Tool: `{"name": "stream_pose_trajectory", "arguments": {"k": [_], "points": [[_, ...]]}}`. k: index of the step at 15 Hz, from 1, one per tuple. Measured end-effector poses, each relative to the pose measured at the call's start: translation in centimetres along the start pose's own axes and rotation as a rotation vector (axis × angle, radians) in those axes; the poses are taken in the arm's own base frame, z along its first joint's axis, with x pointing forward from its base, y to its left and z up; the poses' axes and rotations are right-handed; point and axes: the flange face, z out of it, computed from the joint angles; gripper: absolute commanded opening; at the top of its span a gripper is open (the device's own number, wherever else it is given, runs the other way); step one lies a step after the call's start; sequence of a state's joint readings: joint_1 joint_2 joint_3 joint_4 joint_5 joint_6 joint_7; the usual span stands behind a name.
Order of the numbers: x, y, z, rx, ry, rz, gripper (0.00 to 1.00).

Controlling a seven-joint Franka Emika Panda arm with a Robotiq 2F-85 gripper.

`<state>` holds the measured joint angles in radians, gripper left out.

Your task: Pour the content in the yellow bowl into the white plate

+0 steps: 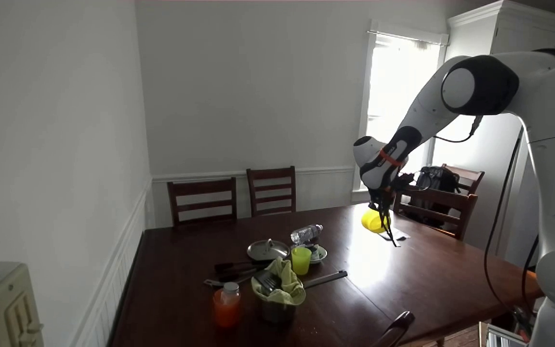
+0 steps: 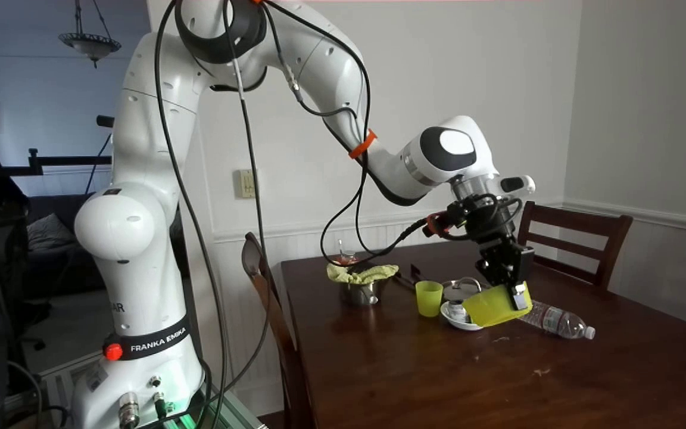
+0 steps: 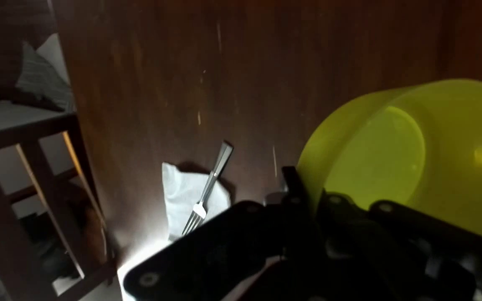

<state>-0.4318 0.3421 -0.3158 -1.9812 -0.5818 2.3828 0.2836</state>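
The yellow bowl [image 1: 373,221] is held in the air above the table, tilted on its side, in both exterior views [image 2: 492,308]. My gripper [image 2: 520,297] is shut on its side wall, with one finger inside and one outside. In the wrist view the bowl [image 3: 454,167] shows its inside and round bottom; I see no content in the visible part. The gripper [image 3: 311,196] hides part of the near wall. The small white plate [image 1: 323,254] stands on the table with some items on it. The bowl partly covers the plate [image 2: 461,325] in an exterior view, but they are apart.
A green-yellow cup [image 1: 301,260] and a clear bottle [image 1: 306,233] are close around the plate. A pot lid [image 1: 260,251], a metal pot with cloth [image 1: 277,312] and an orange-red cup [image 1: 226,311] are nearby. A fork [image 3: 211,184] lies on a white napkin [image 3: 178,188]. Chairs [image 2: 581,238] line the table.
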Motion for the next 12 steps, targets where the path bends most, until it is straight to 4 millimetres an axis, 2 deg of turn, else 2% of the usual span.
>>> {"name": "stream_pose_trajectory", "arguments": {"k": [2,6,8,12], "points": [[-0.6,-0.2,1.6,0.099,-0.034,0.044,0.04],[-0.5,-1.5,1.7,0.151,-0.029,0.061,0.01],[-0.4,-1.9,1.8,0.212,-0.049,0.142,0.01],[0.3,-1.0,3.6,0.33,-0.097,0.327,0.01]]}}
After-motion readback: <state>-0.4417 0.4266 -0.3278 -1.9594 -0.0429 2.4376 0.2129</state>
